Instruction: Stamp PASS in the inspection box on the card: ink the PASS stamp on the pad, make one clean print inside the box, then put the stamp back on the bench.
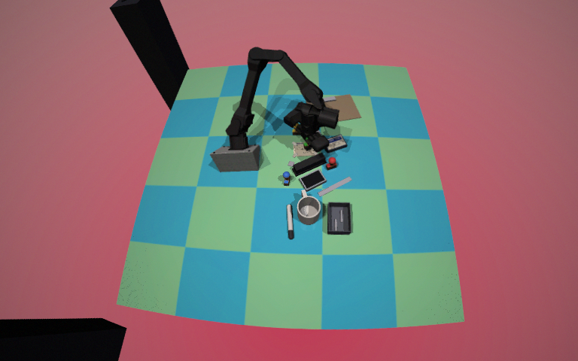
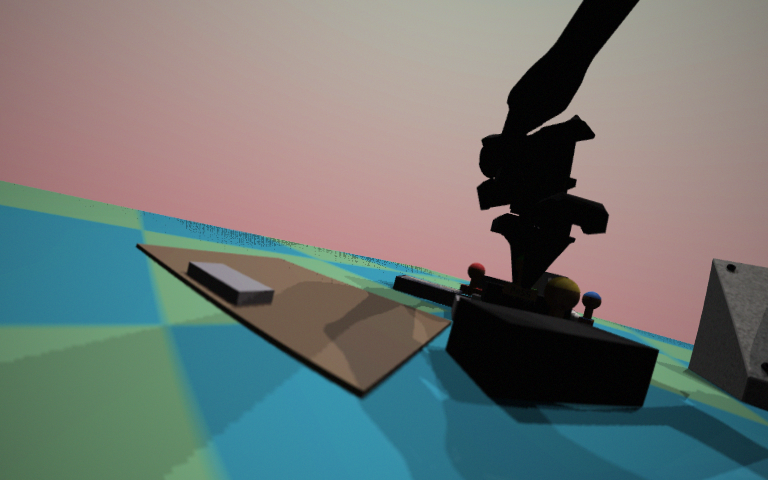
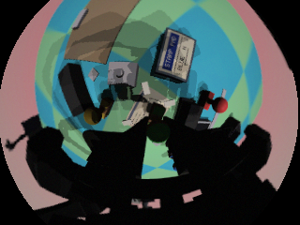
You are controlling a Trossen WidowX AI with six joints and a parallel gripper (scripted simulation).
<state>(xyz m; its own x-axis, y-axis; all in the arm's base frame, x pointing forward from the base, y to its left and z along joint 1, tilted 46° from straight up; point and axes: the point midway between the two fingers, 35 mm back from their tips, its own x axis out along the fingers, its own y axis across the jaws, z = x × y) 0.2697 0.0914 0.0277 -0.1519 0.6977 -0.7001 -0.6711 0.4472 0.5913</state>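
My gripper point(image 1: 307, 142) point(image 2: 526, 283) point(image 3: 156, 119) points down and is shut on a green-knobbed stamp point(image 1: 305, 144) point(image 3: 158, 133). The stamp is low over the cream card point(image 1: 299, 149) point(image 3: 135, 112). The fingers and stamp hide part of the card, and I cannot tell whether the stamp touches it. The inspection box and any print cannot be made out. A dark ink pad point(image 1: 312, 180) with a pale rim lies in front of a black block. A case point(image 1: 336, 143) point(image 3: 175, 55) marked STAMP PAD BLUE lies beyond the card. The held stamp's lettering is not readable.
Stamps with yellow point(image 2: 562, 294) point(image 3: 92, 116), red point(image 1: 332, 160) point(image 3: 220, 104) and blue point(image 1: 286, 174) knobs stand around the card. A long black block point(image 1: 308, 165), a mug point(image 1: 308, 216), a marker point(image 1: 290, 219), a tray point(image 1: 329, 219) and a brown board point(image 2: 294, 300) are also there.
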